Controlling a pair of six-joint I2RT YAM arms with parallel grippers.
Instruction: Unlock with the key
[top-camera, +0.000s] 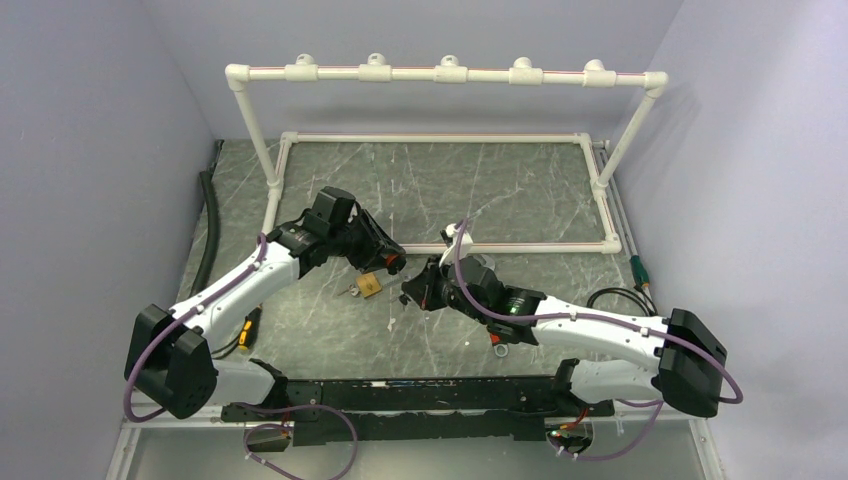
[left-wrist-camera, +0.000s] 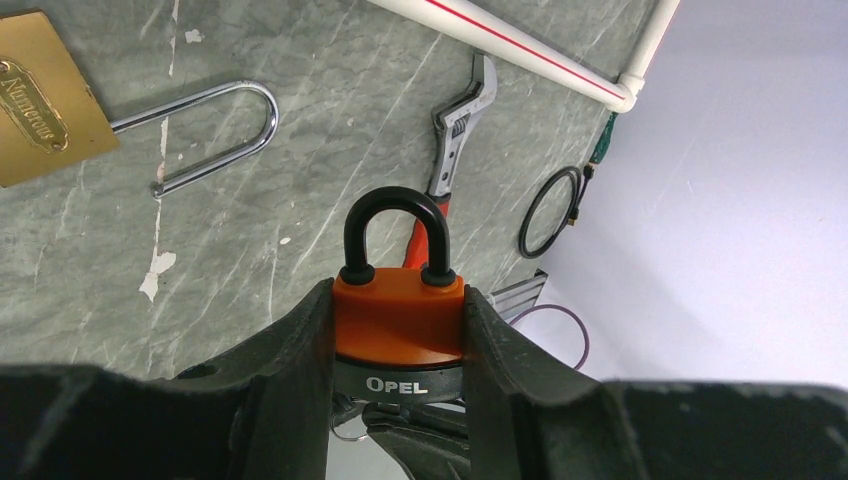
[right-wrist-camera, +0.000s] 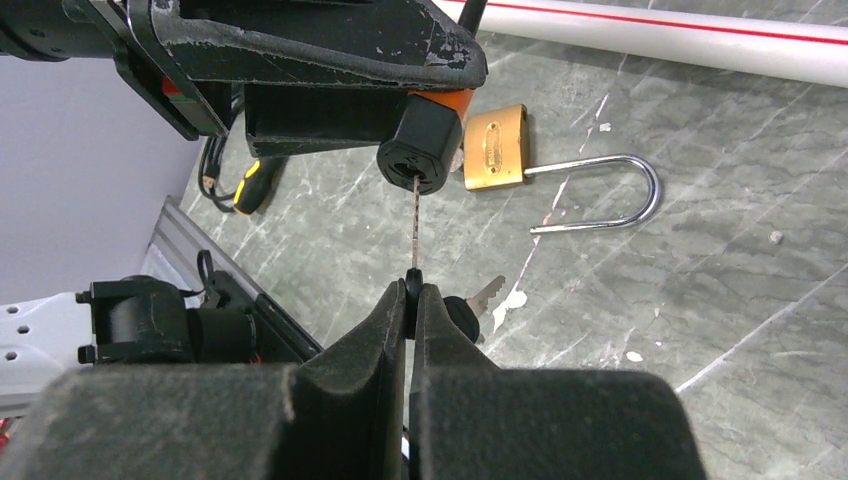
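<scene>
An orange padlock (left-wrist-camera: 398, 315) with a black base and a black shackle (left-wrist-camera: 393, 215), seated in the body at both ends, is clamped by its sides in my left gripper (left-wrist-camera: 398, 295). It is held above the table. My right gripper (right-wrist-camera: 412, 290) is shut on the black head of a key (right-wrist-camera: 414, 225). The thin blade, seen edge-on, runs up to the keyhole in the padlock's black underside (right-wrist-camera: 420, 150). A second key (right-wrist-camera: 482, 297) hangs beside the right fingers. In the top view the two grippers, left (top-camera: 390, 258) and right (top-camera: 412, 293), meet at mid-table.
A brass padlock (right-wrist-camera: 495, 148) with its shackle (right-wrist-camera: 620, 195) swung open lies on the table near the grippers. An adjustable wrench (left-wrist-camera: 455, 130), a yellow-handled screwdriver (top-camera: 247, 328) and a black cable coil (top-camera: 620, 297) lie around. The white pipe frame (top-camera: 450, 73) stands behind.
</scene>
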